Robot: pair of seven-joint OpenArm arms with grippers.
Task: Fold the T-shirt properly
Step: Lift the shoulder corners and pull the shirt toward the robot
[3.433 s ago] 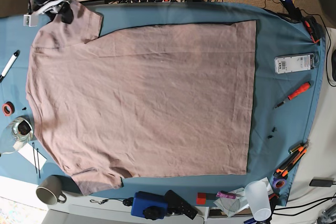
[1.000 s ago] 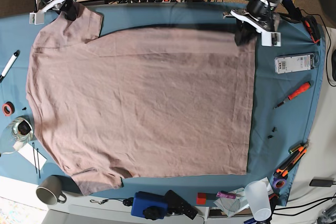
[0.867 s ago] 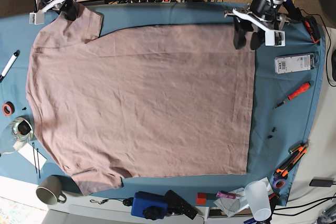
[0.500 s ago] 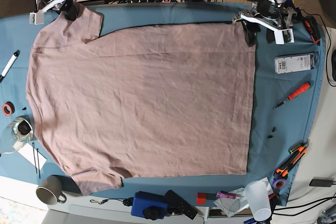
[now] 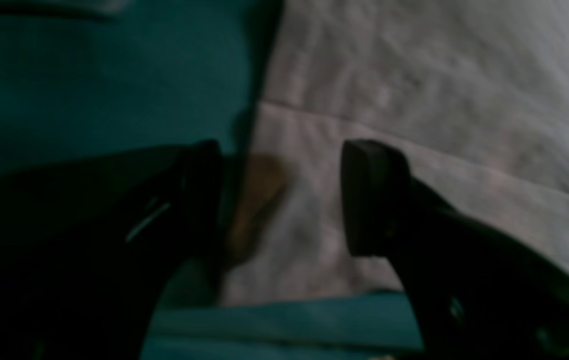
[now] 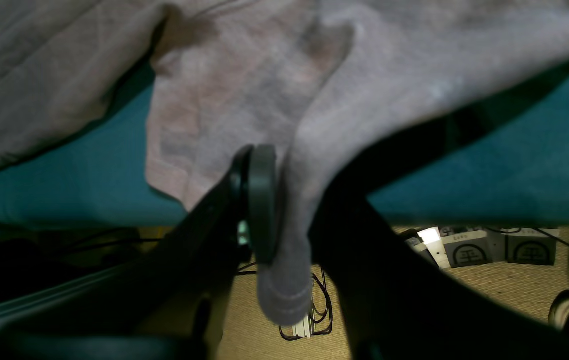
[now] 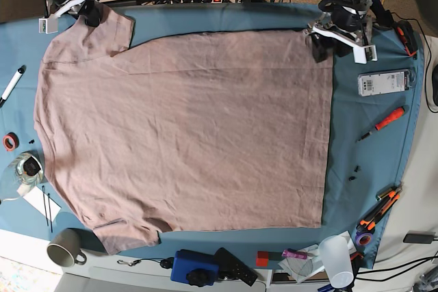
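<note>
T-shirt lies flat, unfolded, centre table; no fold made. Right gripper pinches sleeve at 11 o'clock. Left gripper gapes wide astride hem corner at 1 o'clock, ungrasped.

The left wrist view is blurred and dark: the left gripper shows only as two black shapes, and the T-shirt weave is smeared. In the right wrist view, the right gripper has both of its fingers visible, with cloth pinched between them. At the base view's bottom edge, a white cup is wholly in view.
</note>
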